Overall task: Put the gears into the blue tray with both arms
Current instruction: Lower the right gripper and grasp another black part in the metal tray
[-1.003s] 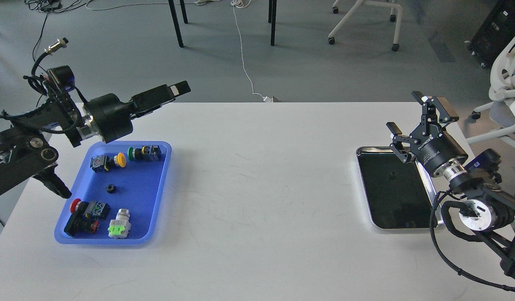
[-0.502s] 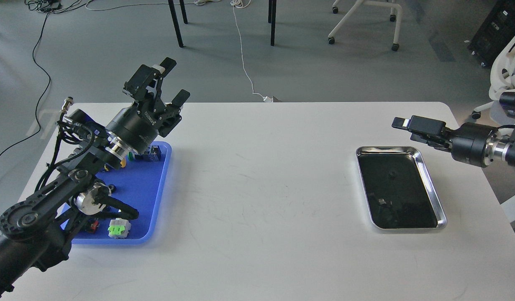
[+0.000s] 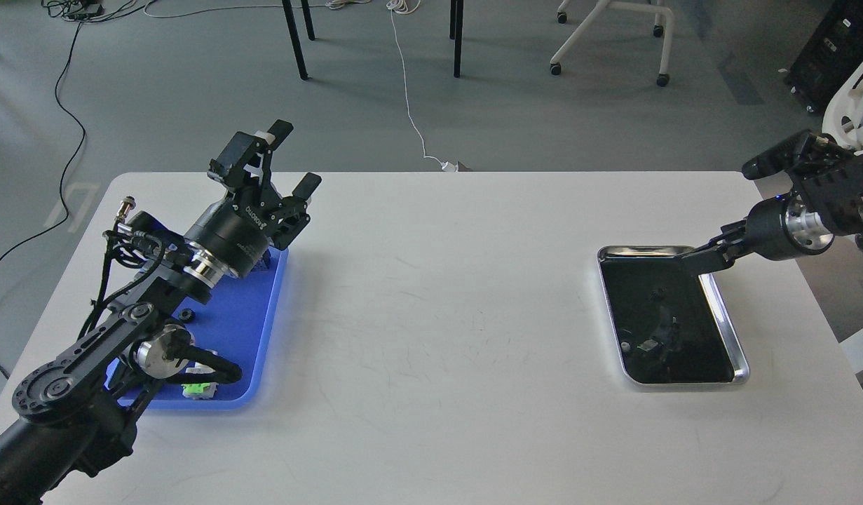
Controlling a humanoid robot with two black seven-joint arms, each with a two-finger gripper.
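The blue tray (image 3: 252, 330) lies at the table's left, much of it hidden under my left arm. One small black gear (image 3: 186, 315) shows in it beside the arm. Another gear (image 3: 656, 294) lies in the black-bottomed tray (image 3: 724, 319) on the right. My left gripper (image 3: 292, 160) is raised over the blue tray's far right corner, open, with nothing between its fingers. My right gripper (image 3: 692, 258) points left and down at the far edge of the black-bottomed tray, a short way from the gear. It is seen edge-on and dark.
A green-faced push-button switch (image 3: 195, 388) peeks out under my left arm at the blue tray's near edge. Chair legs and cables stand on the floor beyond the table's far edge. A white chair is at the far right.
My right gripper has swung down and turned, its tip now at the far edge of the black-bottomed tray. My left arm shifted slightly lower, its gripper still open.
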